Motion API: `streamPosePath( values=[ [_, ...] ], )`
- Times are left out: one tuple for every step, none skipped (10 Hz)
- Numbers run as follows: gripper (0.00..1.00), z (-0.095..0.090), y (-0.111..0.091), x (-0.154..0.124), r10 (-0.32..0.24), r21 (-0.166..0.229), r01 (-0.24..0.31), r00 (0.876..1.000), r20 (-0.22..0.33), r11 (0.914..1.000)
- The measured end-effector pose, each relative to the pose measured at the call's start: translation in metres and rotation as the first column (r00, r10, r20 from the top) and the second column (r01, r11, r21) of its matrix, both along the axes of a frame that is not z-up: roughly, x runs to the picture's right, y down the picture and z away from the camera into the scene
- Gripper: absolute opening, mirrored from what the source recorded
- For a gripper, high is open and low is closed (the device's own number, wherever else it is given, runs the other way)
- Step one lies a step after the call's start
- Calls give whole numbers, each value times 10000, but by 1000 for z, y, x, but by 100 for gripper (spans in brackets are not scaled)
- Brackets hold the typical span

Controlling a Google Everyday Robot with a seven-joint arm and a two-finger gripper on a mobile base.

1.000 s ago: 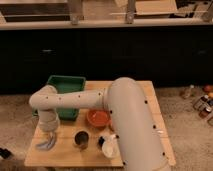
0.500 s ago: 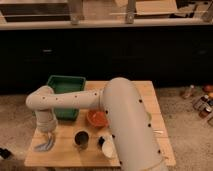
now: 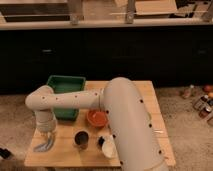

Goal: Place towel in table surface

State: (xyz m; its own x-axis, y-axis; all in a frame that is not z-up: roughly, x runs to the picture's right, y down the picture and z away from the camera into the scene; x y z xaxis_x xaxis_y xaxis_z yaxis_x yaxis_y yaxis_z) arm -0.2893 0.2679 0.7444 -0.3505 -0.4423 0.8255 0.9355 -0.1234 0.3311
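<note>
A grey towel [image 3: 43, 146] lies at the front left corner of the wooden table [image 3: 65, 152]. It is crumpled and reaches close to the table's left edge. My gripper [image 3: 48, 135] points down at the end of the white arm, directly above the towel and touching or nearly touching its top. The arm's wrist hides where the gripper meets the towel.
A green bin [image 3: 65, 86] stands at the back left of the table. A red bowl [image 3: 97, 118] is in the middle, with a dark cup [image 3: 81, 140] and a white cup [image 3: 107, 146] in front of it. Several bottles [image 3: 200, 102] stand on the floor at right.
The arm has barely moved, but its gripper has opened. The towel still rests on the table's front left corner.
</note>
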Motion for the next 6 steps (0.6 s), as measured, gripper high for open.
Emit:
streamPosePath(
  values=[
    [80, -1, -1, 0, 38, 49, -38, 10000, 36, 10000],
    [80, -2, -2, 2, 30, 94, -30, 10000, 20, 10000],
    [80, -2, -3, 2, 46, 144, -46, 10000, 1, 9999],
    [80, -3, -6, 4, 88, 236, -88, 10000, -20, 9997],
    [80, -3, -8, 5, 134, 326, -133, 9999, -31, 9994],
    [80, -4, -11, 6, 208, 450, -207, 9998, -27, 9988]
  ],
)
